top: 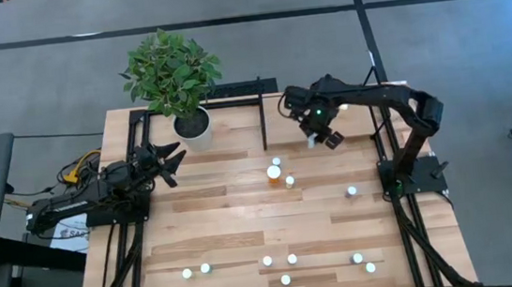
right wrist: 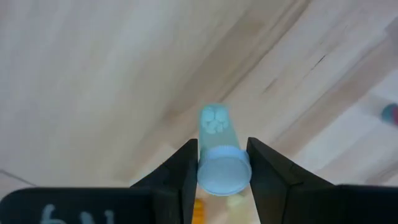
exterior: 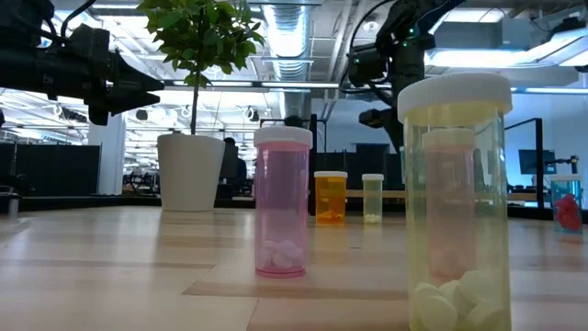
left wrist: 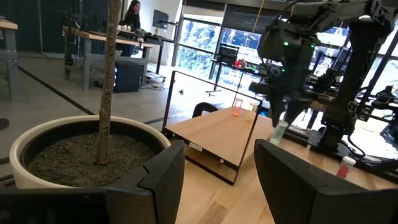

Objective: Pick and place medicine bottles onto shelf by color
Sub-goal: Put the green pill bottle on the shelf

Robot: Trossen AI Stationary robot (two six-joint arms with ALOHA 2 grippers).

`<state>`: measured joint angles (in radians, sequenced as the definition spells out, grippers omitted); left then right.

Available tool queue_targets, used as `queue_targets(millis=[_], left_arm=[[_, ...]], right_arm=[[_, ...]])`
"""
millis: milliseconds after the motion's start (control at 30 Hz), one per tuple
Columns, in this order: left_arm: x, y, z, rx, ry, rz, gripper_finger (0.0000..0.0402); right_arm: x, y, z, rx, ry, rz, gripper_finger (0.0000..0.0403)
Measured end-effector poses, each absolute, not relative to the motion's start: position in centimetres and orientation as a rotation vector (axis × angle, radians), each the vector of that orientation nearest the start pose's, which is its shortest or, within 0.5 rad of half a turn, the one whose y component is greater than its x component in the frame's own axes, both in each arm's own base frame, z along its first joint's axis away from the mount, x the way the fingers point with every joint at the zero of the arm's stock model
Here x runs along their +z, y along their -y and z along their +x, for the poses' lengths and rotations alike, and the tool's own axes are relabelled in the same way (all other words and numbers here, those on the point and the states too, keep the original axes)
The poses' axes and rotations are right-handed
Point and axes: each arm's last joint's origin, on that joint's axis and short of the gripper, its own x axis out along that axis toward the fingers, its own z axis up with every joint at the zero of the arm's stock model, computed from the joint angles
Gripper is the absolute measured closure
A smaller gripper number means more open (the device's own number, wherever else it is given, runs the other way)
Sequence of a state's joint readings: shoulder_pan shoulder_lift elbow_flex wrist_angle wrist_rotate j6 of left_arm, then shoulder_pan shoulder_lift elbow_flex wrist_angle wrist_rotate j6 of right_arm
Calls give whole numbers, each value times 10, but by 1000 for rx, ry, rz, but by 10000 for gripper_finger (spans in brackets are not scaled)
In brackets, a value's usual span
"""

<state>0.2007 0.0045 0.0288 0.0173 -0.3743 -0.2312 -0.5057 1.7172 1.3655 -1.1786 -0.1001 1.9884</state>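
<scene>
My right gripper (top: pixel 318 137) hangs over the table's far middle, shut on a pale greenish medicine bottle (right wrist: pixel 216 134) with a white cap. Three other bottles (top: pixel 274 169) (top: pixel 290 181) stand on the table just nearer than it, and one (top: pixel 350 191) stands to the right. Several more (top: pixel 267 261) stand along the near edge. The shelf (top: pixel 236 127), a wood board in black bars, lies at the far right. My left gripper (top: pixel 171 161) waits open at the table's left, pointing level toward the shelf. My right gripper pinches the bottle's white cap (right wrist: pixel 222 172) by its sides between the two fingers. The fingers come from above and point down. The bottle hangs upright below them, cap up, lifted clear of the table (left wrist: pixel 279 132).
A white pot (top: pixel 193 126) with a leafy plant stands on the table, left of the shelf. In the low view a pink bottle (exterior: pixel 282 202) and a yellow-green bottle (exterior: pixel 455 202) stand close to the near edge. Bare wood lies in the table's middle (top: pixel 234 211).
</scene>
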Motion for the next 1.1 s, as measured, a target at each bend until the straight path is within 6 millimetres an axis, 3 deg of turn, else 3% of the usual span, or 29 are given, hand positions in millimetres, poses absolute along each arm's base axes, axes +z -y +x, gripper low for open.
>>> queue_targets(millis=[267, 767, 1100], left_arm=[[175, -29, 90, 567, 108, -229, 220], [175, -29, 90, 567, 108, -229, 220], [174, -29, 90, 566, 108, -229, 220]], right_arm=[[239, 180, 260, 2262, 556, -2535, 262], [239, 226, 222, 2379, 246, -2400, 257], [240, 251, 205, 2363, 87, -2447, 256]])
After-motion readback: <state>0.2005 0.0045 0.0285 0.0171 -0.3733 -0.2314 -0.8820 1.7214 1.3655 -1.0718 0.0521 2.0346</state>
